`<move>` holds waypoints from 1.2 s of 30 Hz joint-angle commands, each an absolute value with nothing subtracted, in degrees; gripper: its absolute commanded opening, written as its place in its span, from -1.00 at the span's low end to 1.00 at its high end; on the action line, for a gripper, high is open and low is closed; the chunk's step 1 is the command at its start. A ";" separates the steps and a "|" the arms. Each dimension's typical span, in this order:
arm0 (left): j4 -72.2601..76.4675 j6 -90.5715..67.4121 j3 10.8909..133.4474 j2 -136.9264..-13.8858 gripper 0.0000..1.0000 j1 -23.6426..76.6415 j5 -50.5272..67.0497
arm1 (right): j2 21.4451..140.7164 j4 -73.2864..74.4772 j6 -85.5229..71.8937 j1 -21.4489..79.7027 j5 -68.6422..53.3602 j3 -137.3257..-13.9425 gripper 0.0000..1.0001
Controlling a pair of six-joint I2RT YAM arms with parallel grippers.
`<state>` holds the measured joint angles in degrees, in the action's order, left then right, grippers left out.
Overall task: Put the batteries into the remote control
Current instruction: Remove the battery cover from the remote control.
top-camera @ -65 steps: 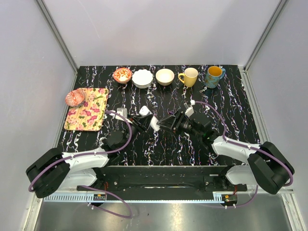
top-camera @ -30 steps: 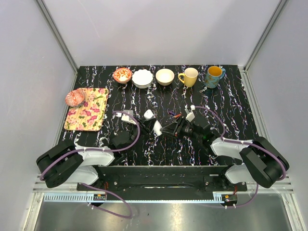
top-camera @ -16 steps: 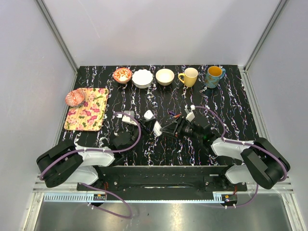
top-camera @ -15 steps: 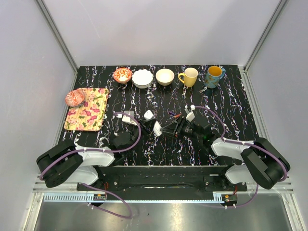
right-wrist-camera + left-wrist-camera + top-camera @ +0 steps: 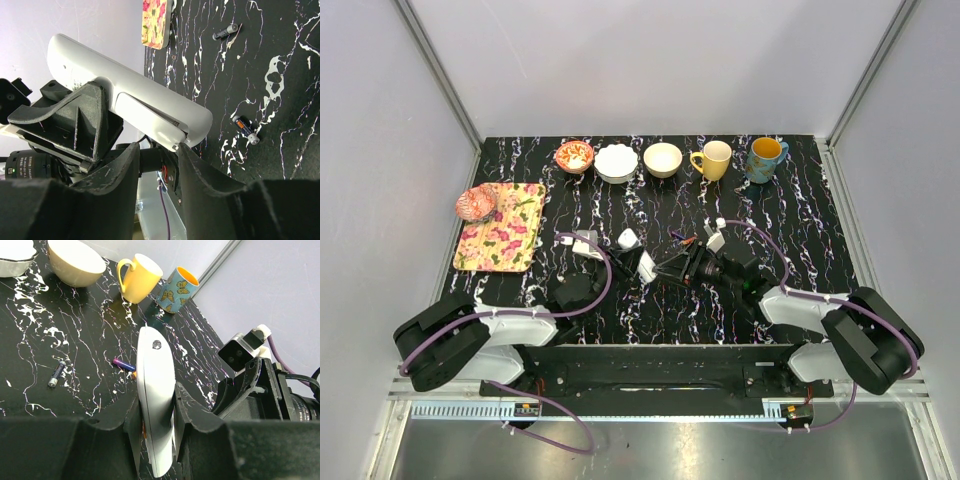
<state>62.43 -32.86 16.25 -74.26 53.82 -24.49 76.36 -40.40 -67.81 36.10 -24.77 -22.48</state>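
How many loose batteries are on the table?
3. Two dark batteries lie apart on the table; a purple battery pokes out behind the remote control. Others may be hidden.

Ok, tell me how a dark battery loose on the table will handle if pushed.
Each dark battery is a cylinder lying on its side on the glossy table, so a sideways push would probably roll it. Tiny beside the remote control, it is likely light and easy to fumble.

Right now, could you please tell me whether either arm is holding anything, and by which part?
The left fingers clamp the remote across its thickness, nearer one end. The right fingers stand apart, holding nothing.
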 commanded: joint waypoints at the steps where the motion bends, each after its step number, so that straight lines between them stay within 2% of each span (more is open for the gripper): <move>1: 64.42 -33.66 17.23 -74.35 -1.00 54.49 -22.33 | 75.23 -43.33 -67.06 35.95 -25.31 -23.47 -0.15; 24: 69.17 -34.89 19.42 -84.46 -1.00 54.40 -21.71 | 81.47 -44.12 -64.42 33.57 -27.42 -20.39 -0.14; 36: 70.31 -34.72 19.16 -85.78 -1.00 54.40 -23.03 | 83.67 -44.65 -63.63 32.26 -28.04 -19.42 -0.14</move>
<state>64.53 -34.54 17.54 -85.47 54.08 -22.96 83.00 -41.58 -65.12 32.67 -26.74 -19.77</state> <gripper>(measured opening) 0.287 0.427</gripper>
